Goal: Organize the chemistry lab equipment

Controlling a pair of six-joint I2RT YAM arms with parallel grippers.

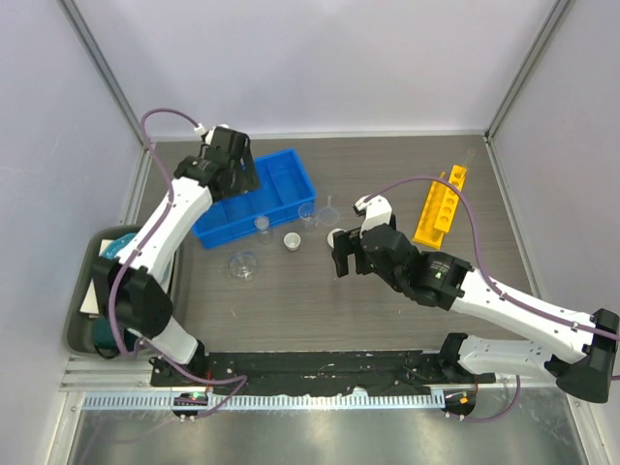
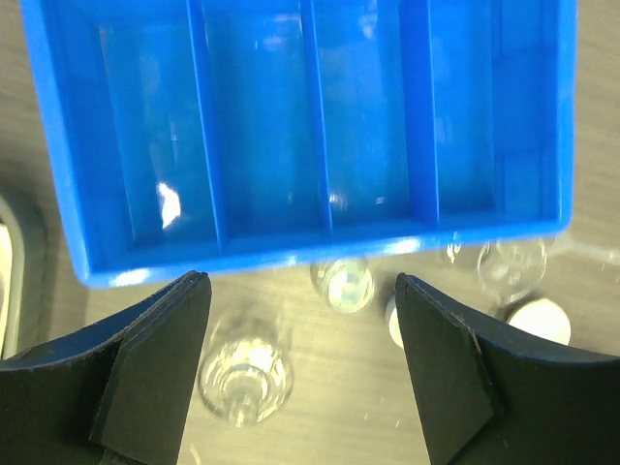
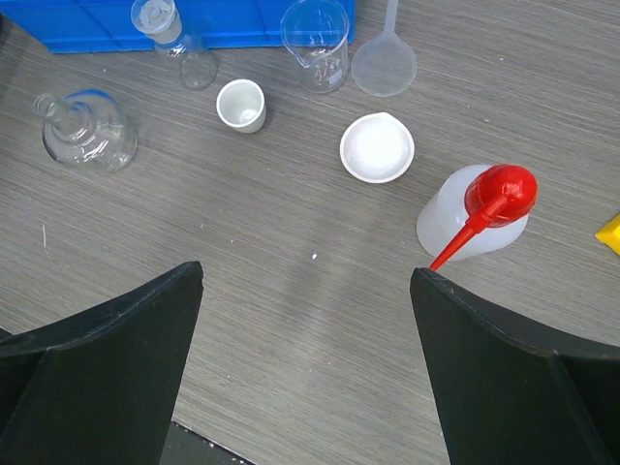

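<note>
Both arms hang over the bench (image 3: 242,223) with nothing in hand. The left pincer (image 2: 300,334) is spread wide above the near wall of the blue bin (image 2: 291,254), and the right pincer (image 3: 305,358) is just as wide above bare wood, short of the bottle (image 3: 475,218). The glassware sits loose in a row in front of the bin: flask (image 3: 85,131), vial (image 3: 179,44), cup (image 3: 241,105), beaker (image 3: 316,44) and funnel (image 3: 385,66). The dish (image 3: 377,147) is just beside the bottle, and the rack (image 1: 441,205) stands well apart on the far right. I'd worry most about crowding. The vial and beaker sit close to the bin wall, so a finger coming down there could catch the wall or knock a neighbour over. Clear glass under this glare is hard to judge, and a grip that lands off-centre could send the flask skidding. The bottle's red spout points toward the right pincer. A finger that catches it could tip the bottle onto the dish.
</note>
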